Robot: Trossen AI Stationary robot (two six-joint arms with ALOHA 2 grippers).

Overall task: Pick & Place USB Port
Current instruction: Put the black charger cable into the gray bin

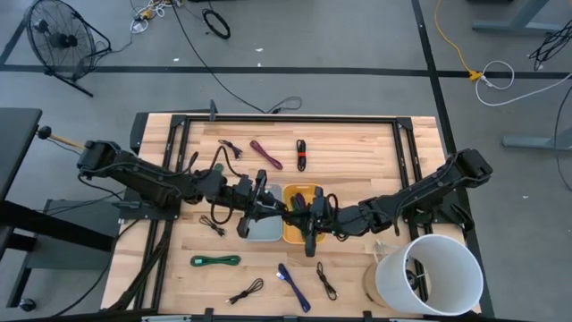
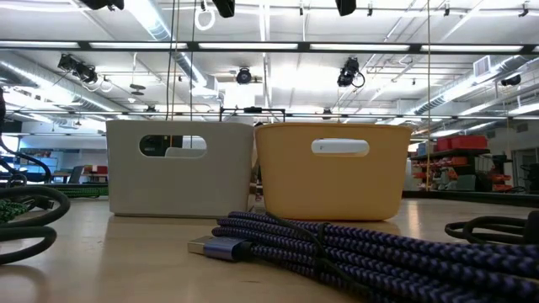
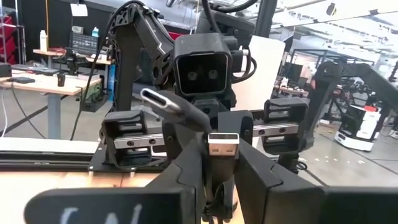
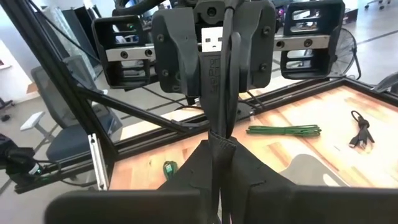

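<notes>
My jaws on both grippers pinch one black USB cable (image 3: pixel 222 148) above the yellow bin (image 1: pixel 302 224): left gripper (image 1: pixel 264 199) and right gripper (image 1: pixel 308 210) meet there. I judge this a mid-air handover; next, one side lets go.

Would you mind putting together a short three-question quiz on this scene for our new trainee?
1. True or false: the white bucket stands on the left arm's side of the table.
2. What sits right beside the grey bin? A. yellow bin B. red bin C. green bin
3. Which grippers hold the black cable?

Key: 1 false; 2 A; 3 both: left gripper and right gripper, jaws shut on it.
</notes>
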